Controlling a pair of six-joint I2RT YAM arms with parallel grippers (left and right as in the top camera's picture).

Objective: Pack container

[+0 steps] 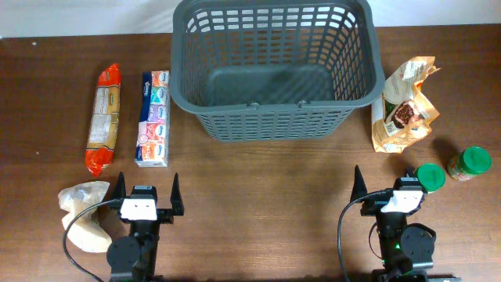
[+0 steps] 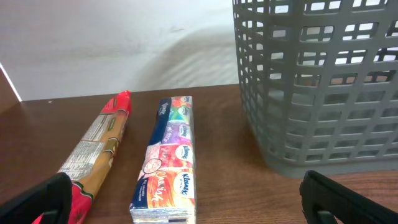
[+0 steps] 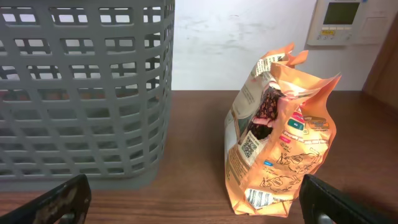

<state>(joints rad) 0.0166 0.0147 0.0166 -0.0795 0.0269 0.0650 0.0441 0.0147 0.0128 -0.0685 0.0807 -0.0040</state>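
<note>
Your left gripper and right gripper both stand wide apart, holding nothing, at the near edge of the table. The grey basket stands upright at the far middle, between the tissue pack and the orange pouch.

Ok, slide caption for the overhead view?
Empty grey basket between tissue pack and snack bag; left hand and right hand open, nothing packed yet.

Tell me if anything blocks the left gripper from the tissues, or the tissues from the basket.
Nothing visible does. Bare table lies between the open left gripper and the tissues, and between the tissues and the basket, which is empty.
</note>
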